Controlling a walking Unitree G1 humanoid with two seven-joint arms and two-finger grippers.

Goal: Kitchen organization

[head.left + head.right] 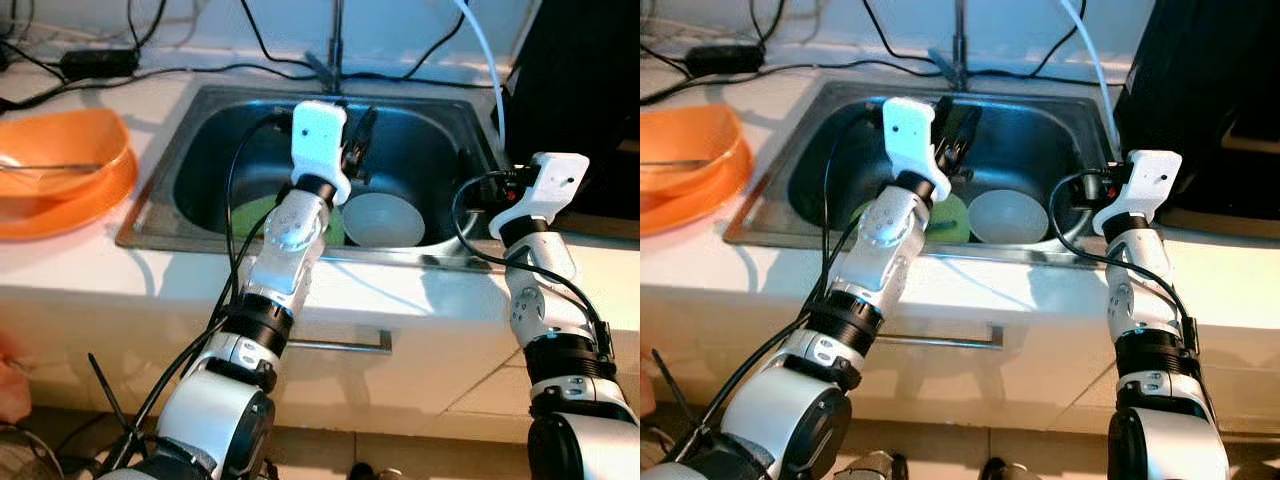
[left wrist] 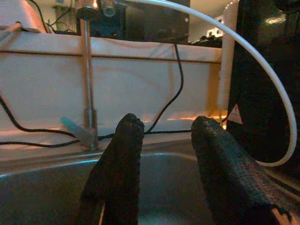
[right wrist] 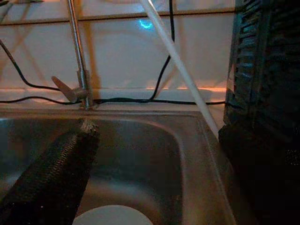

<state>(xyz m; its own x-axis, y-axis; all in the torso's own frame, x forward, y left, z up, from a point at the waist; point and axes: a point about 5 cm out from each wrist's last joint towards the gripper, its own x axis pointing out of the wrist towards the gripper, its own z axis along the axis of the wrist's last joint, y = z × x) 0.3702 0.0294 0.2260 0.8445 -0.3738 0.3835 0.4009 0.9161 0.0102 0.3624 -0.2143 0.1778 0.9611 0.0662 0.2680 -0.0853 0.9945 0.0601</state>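
White bowl and green plate sit inside steel sink.

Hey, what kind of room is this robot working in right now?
Most likely a home kitchen. A stainless steel sink is set into a white countertop, with a tap behind it. A white bowl and a green plate sit in the basin, and an orange basin rests on the counter.
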